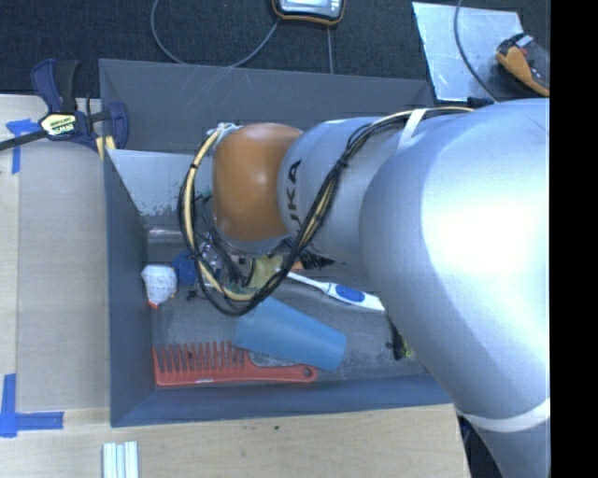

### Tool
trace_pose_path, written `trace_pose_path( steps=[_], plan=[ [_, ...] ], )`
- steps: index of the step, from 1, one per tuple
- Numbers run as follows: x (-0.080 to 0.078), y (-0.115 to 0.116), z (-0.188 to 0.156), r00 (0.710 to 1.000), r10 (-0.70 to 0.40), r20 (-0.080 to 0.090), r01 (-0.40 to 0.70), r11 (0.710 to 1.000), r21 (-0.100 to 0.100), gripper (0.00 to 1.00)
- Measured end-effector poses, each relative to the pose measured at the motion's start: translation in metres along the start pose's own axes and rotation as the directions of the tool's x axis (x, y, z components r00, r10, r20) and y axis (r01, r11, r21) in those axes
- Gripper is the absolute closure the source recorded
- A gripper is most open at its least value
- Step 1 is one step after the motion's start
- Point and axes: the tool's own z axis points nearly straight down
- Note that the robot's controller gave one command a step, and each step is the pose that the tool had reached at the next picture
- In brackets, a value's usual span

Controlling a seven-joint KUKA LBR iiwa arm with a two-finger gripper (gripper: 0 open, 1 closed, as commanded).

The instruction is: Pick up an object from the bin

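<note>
Shows what looks like the reach-in step: gripper (222,273) low near the bin's (126,336) left wall, just beside a small white object (159,283), blue cup (290,338) and red comb (224,366) toward the front edge, grip impossible to tell; probably calls next for closing, then lifting.

The grey metal bin (126,308) sits amid a flat tan surface (56,280) that spreads to its left and along its near side; beyond the bin's far rim lies a dark, matte mat (93,33); on that mat, at the far edge, rests a small silver device (308,7), and a thin cable (332,47) runs from it toward the bin; to the bin's far right lie a pale grey sheet (458,47) and an orange-and-black object (523,61); near the bin's near-left corner lies a white ridged strip (120,457).
</note>
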Motion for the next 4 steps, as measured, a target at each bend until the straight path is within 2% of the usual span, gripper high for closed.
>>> trace_pose_path(
  steps=[2,4],
  plan=[
    [0.0,-0.001,-0.022,1.0,0.0,-0.002,0.0,1.0,0.001,1.0],
    [-0.001,-0.001,-0.063,1.0,0.001,-0.002,-0.001,1.0,0.001,1.0]
  ],
)
